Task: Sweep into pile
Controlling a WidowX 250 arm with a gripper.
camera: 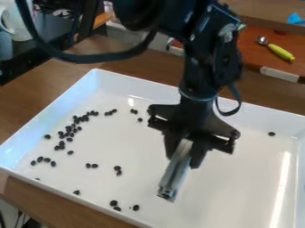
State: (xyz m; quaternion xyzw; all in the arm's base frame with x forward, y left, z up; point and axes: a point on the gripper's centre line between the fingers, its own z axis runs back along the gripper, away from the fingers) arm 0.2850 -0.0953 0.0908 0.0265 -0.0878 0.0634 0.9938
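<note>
Over the white tray, the black gripper is closed around a metal tool and should hold its end low and level, pushing gently the stray beans from about six o'clock toward the dark beans at nine o'clock.

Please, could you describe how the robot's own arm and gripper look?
The arm is black, with thick, rounded joints. A thick black cable loops at its side and a thinner one at the wrist. The gripper is black too, flared wide above its dark jaws.
</note>
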